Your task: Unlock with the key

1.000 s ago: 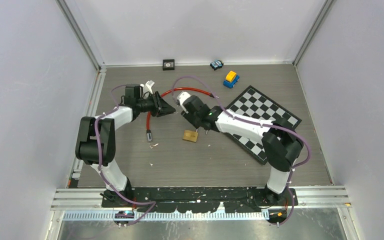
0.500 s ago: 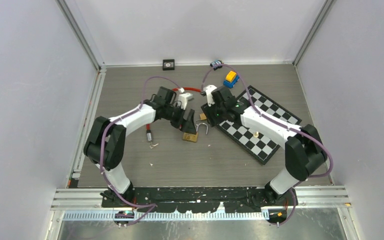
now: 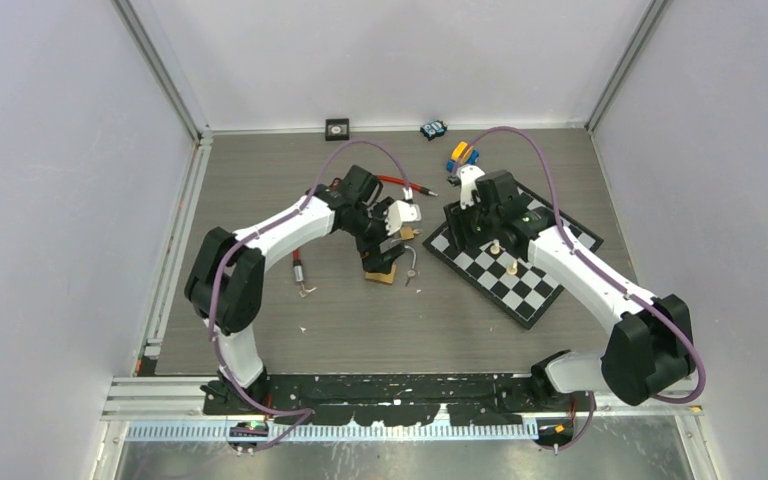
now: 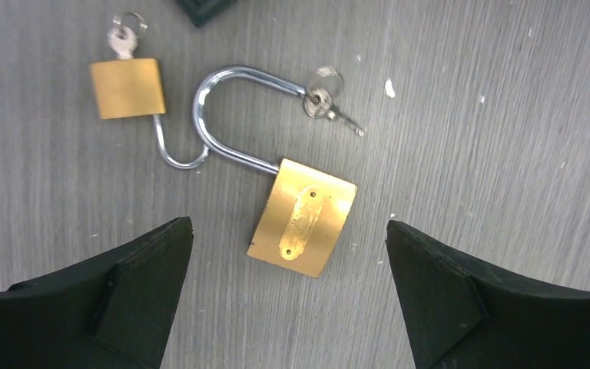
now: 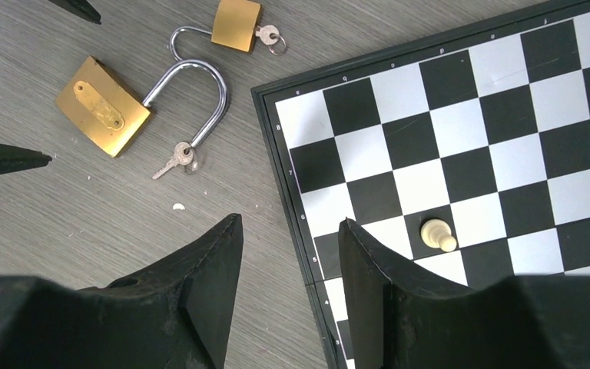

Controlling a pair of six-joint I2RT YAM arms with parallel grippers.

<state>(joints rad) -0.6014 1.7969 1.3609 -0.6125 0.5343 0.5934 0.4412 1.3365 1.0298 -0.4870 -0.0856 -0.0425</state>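
**op:** So, what have I got in front of me right now?

**reply:** Left wrist view first. Your big padlock (image 4: 302, 217) lies flat on the table (image 4: 469, 154), dead centre of the frame, shackle popped out of the body on one side. A loose key (image 4: 330, 108) sits right at the free shackle tip, upper middle; can't tell if its ring is hooked on. Your left gripper (image 4: 288, 231) hangs above the lock, jaws spread wide, holding nothing.

**op:** And the right side?

**reply:** Your right gripper (image 5: 290, 224) is partway apart with nothing in the gap, low in its own frame, over the chessboard's (image 5: 461, 115) left edge. A pale pawn (image 5: 436, 234) sits on the board just right of it. The small padlock (image 5: 236, 24) is at the top, shackle open too, a second key (image 5: 267, 34) stuck in its body.
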